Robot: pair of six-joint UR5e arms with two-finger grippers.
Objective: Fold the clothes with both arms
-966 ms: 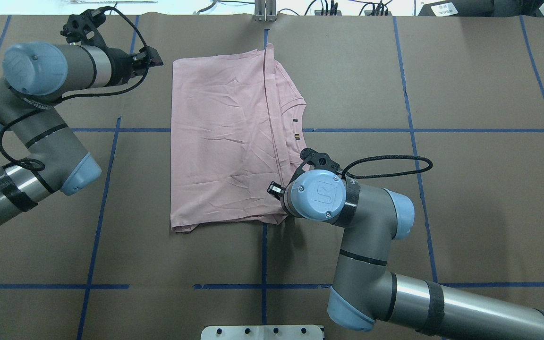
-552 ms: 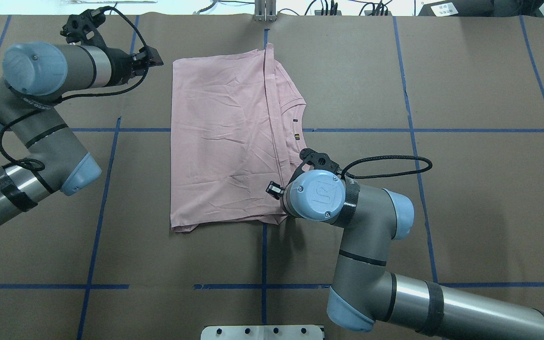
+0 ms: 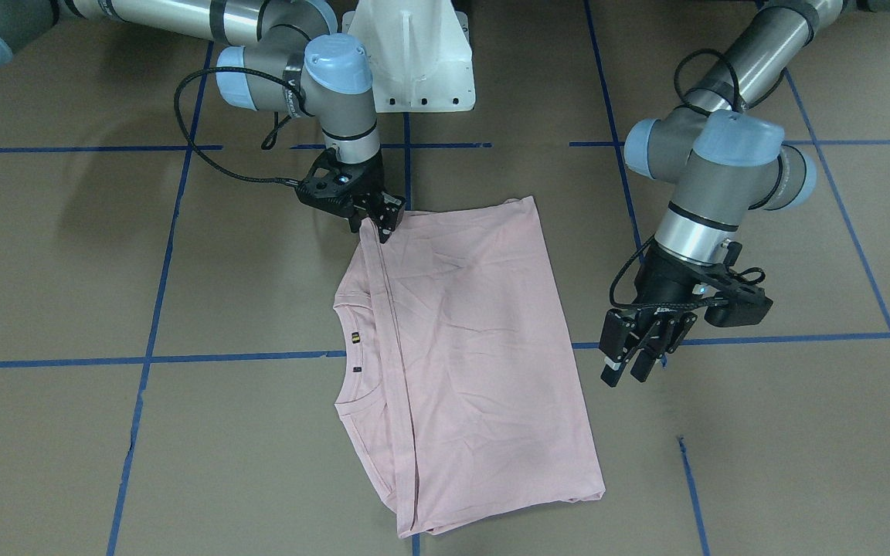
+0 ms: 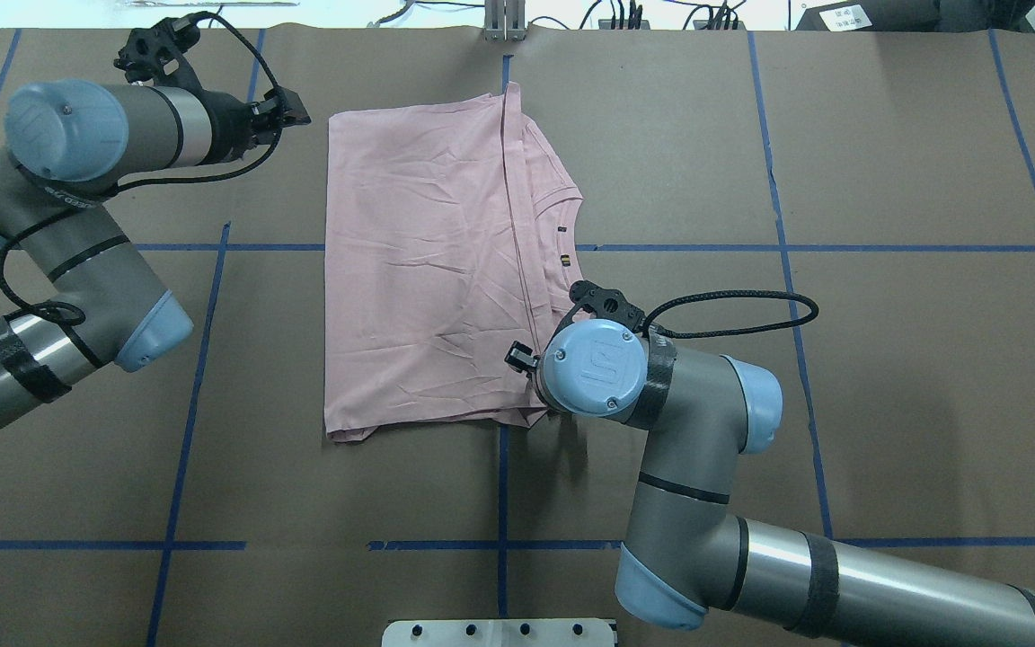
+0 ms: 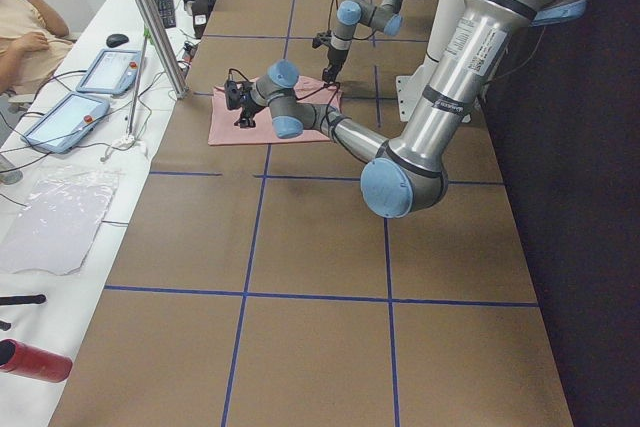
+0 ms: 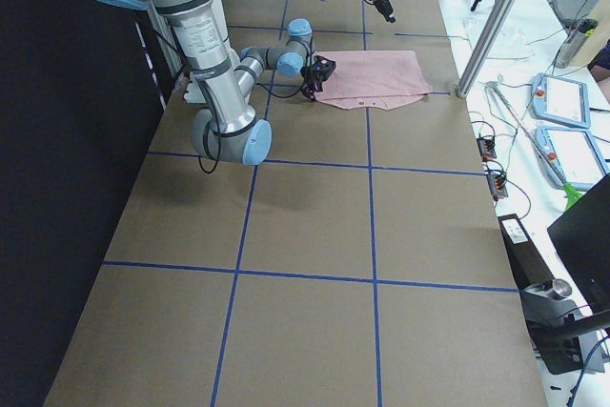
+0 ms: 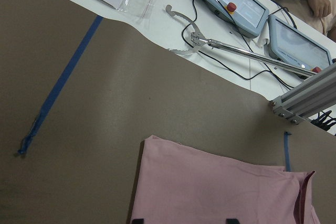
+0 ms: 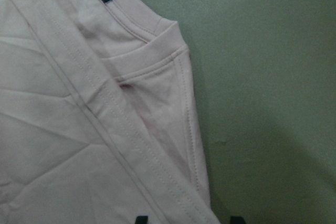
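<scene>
My right hand (image 3: pixel 374 220) has opened wider over the near corner of the T-shirt (image 3: pixel 476 340), spread and gripping nothing; my left hand (image 3: pixel 634 361) hangs likewise spread beside the far corner. The T-shirt lies half-folded on the bench (image 3: pixel 762 463), and closing now may pinch only the top layer, so the fold slides apart.

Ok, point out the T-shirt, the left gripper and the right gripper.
T-shirt (image 4: pixel 428 270), overhead view, middle of the top layer.
left gripper (image 3: pixel 626 376), front-facing view, between its fingertips.
right gripper (image 3: pixel 370 228), front-facing view, between its fingertips.
</scene>
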